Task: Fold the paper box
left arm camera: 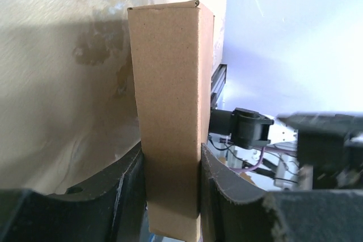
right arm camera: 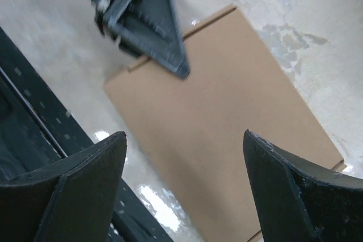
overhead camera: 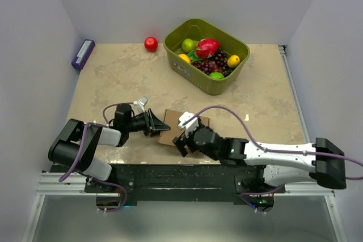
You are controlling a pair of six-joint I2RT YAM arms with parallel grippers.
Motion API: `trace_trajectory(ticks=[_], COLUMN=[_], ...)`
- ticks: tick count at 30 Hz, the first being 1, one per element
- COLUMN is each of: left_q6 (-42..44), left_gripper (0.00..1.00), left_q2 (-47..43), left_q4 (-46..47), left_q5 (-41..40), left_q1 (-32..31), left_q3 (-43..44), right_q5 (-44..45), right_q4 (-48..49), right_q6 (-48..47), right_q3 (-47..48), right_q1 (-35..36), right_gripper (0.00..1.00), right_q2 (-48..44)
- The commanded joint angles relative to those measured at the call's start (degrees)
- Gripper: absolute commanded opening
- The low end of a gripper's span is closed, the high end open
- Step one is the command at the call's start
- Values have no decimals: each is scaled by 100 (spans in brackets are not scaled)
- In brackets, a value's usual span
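The paper box (overhead camera: 170,128) is plain brown cardboard held up over the table near the front edge, between my two arms. My left gripper (overhead camera: 154,124) is shut on its left end; in the left wrist view the box (left arm camera: 169,94) stands as a narrow panel pinched between both fingers (left arm camera: 127,191). My right gripper (overhead camera: 182,140) is open and hovers just above the box's right part. In the right wrist view the flat brown panel (right arm camera: 227,106) fills the space between the spread fingertips (right arm camera: 108,157), and the left gripper's finger (right arm camera: 153,26) shows at the top.
A green basket (overhead camera: 177,59) full of fruit stands at the back centre. A red apple (overhead camera: 151,44) lies left of it. A purple and white sponge (overhead camera: 83,54) lies at the back left by the wall. The black front rail (overhead camera: 181,177) runs below the box.
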Motion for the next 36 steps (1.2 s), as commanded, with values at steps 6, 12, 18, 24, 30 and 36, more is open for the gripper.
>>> trace_trajectory(ticks=[6, 12, 18, 24, 30, 36], left_q6=[-423, -458, -503, -388, -186, 173], left_gripper=[11, 11, 11, 9, 11, 52], left_q2=[-126, -223, -311, -381, -452, -636], left_q4=[-143, -372, -451, -680, -943, -1417], left_q5=[667, 843, 957, 1036, 1106, 1133], left_q1=[592, 803, 926, 952, 979, 1005], left_q3=[-275, -293, -310, -328, -284, -65], right_q5=[2167, 2984, 3362, 4187, 4137, 3495], right_q4=[259, 821, 1094, 1269, 1437, 384], right_q6=[-1392, -2026, -2396, -2755, -2941, -2766], right_q3=[454, 445, 507, 753, 814, 1122], right_q1=[1223, 1646, 1743, 1751, 1743, 1743], right_gripper=[86, 85, 84, 75, 48, 30], right_q2=[1185, 1914, 2688, 3592, 3770, 3743])
